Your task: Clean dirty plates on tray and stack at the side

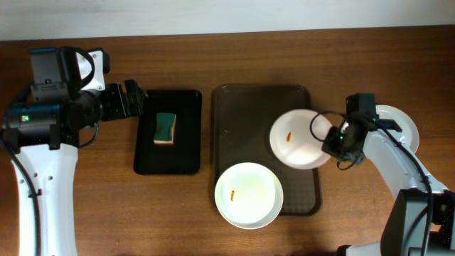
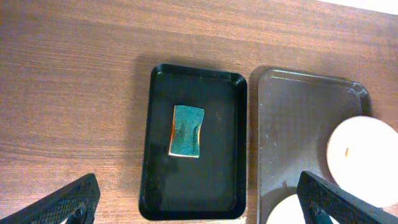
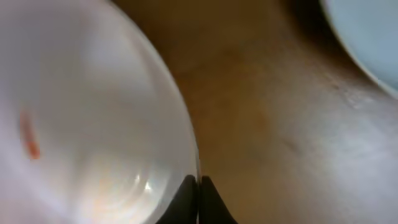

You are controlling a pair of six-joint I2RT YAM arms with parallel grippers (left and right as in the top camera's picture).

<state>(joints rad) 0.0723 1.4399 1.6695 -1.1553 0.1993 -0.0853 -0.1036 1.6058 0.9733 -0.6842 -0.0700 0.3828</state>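
1. The right jaws are pinching the thin right-hand rim of a white plate (image 3: 93, 112). The fingertips (image 3: 185, 198) are pressed narrow, with only the lip between them. I am judging this a shallow hold, so the wrist should be moving slowly and keeping the plate level, or it may swing or slip.
2. This plate is sitting over the right part of the brown tray (image 1: 227, 107) and overhanging its right rim, seemingly raised or tilted. An orange smear (image 1: 288, 136) is showing near its centre, so it is probably needing a wipe before it goes anywhere.
3. Just beyond the right arm, a second plate (image 1: 402, 121) is lying on the tabletop (image 1: 85, 206), likely marking the stacking spot. The arm is hiding most of its face, so I cannot tell whether it is clean.
4. A third plate (image 1: 249, 195) is lying at the front of the tray and hanging over the front rim, with its own orange mark (image 1: 234, 193). The held plate is passing close to it and should be kept from clipping it.
5. Well to the left, a green sponge (image 1: 166, 129) is resting in the small black tray (image 1: 185, 153). The left jaws are hanging wide apart near that tray's far-left corner, holding nothing. They should be dropping onto the sponge while the right arm is keeping its plate steady.
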